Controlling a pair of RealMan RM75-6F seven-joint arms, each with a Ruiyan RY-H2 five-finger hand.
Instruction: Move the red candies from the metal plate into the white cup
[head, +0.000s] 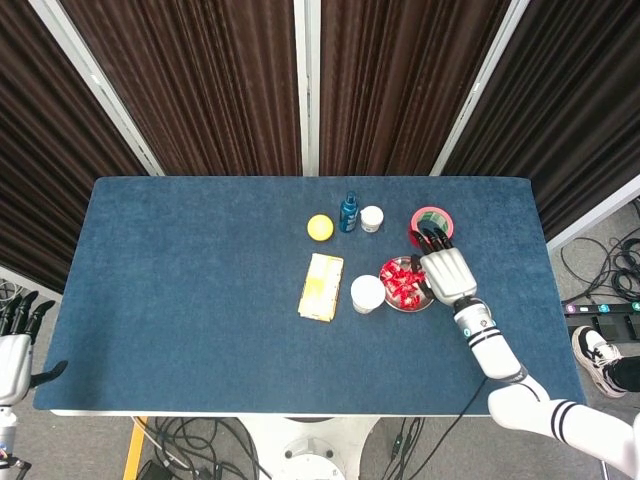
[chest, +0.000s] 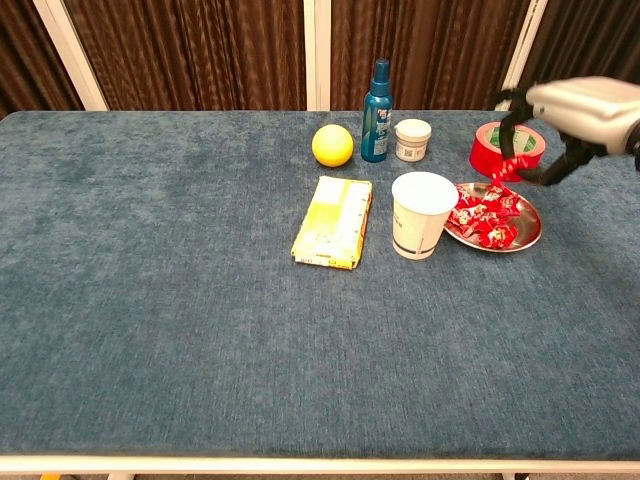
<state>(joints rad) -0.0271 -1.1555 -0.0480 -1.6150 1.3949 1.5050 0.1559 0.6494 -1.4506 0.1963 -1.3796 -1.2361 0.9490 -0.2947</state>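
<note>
The metal plate (chest: 535, 232) holds a heap of red candies (chest: 485, 215) just right of the white cup (chest: 422, 213), which stands upright. My right hand (chest: 565, 115) is raised above the plate's far right side, and a red candy (chest: 514, 167) hangs pinched in its fingertips. From the head view the same hand (head: 445, 272) covers the right edge of the plate (head: 400, 303), with the cup (head: 367, 293) to its left. My left hand (head: 15, 345) hangs off the table's near left corner, fingers apart and holding nothing.
A red tape roll (chest: 497, 143) sits right behind the plate, under the raised hand. A yellow packet (chest: 334, 222) lies left of the cup. Along the back stand a yellow ball (chest: 332, 146), a blue spray bottle (chest: 377, 100) and a small white jar (chest: 412, 139).
</note>
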